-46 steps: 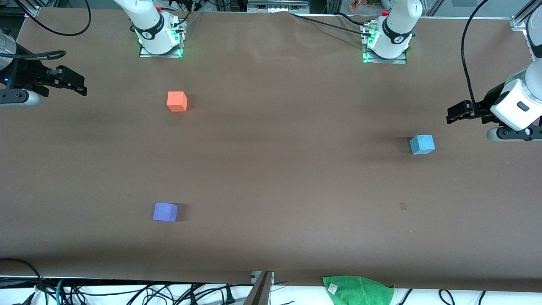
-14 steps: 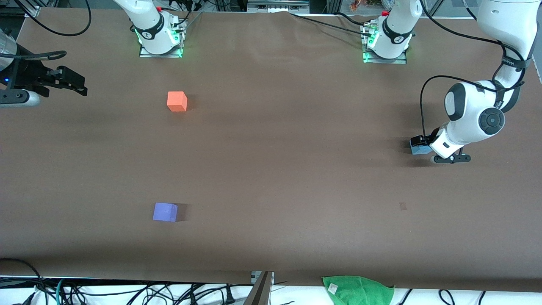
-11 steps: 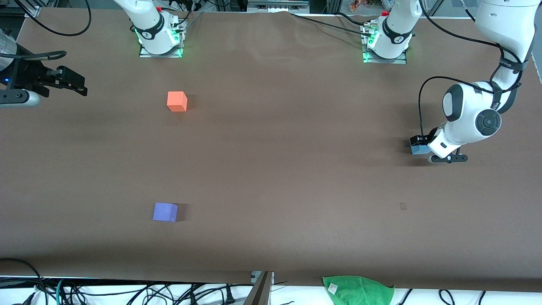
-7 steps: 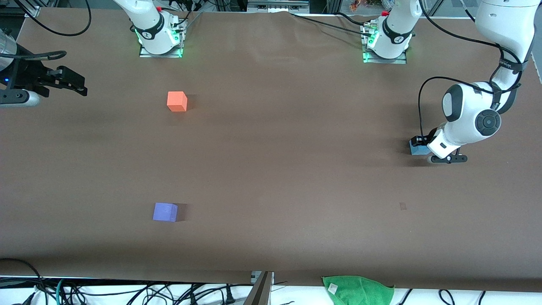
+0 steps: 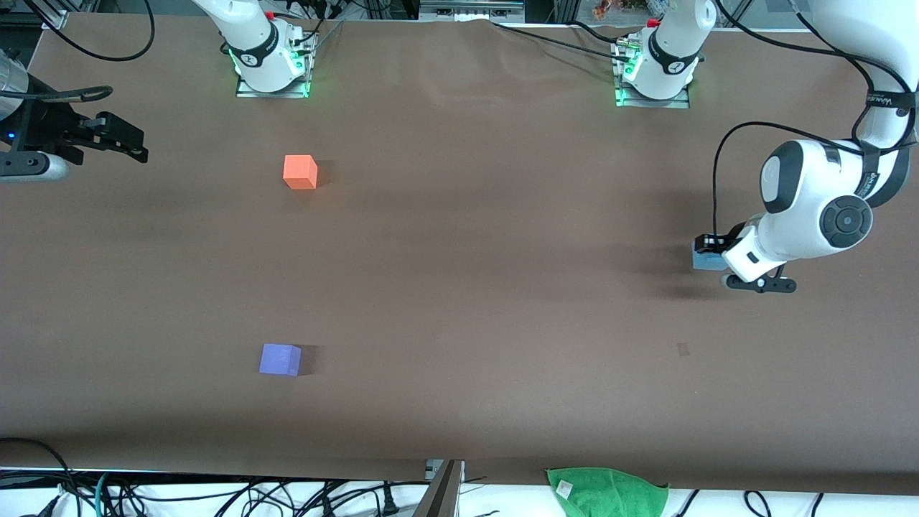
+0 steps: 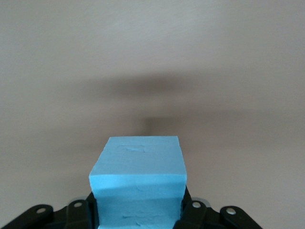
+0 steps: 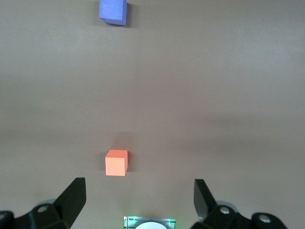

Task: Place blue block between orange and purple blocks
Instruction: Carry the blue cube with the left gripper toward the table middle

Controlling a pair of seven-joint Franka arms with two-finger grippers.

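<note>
The light blue block hangs a little above the table at the left arm's end, its shadow apart from it. My left gripper is shut on it, a black finger pressed against each side. The orange block sits near the right arm's base. The purple block lies nearer the front camera, roughly in line with the orange one. My right gripper waits open at its end of the table, holding nothing.
A wide stretch of bare brown table separates the blue block from the other two. A green cloth lies past the table's front edge. The arm bases stand along the back edge.
My left gripper came down onto the blue block, shut on it, and has lifted it slightly off the table. The right arm and the orange and purple blocks have not moved.
</note>
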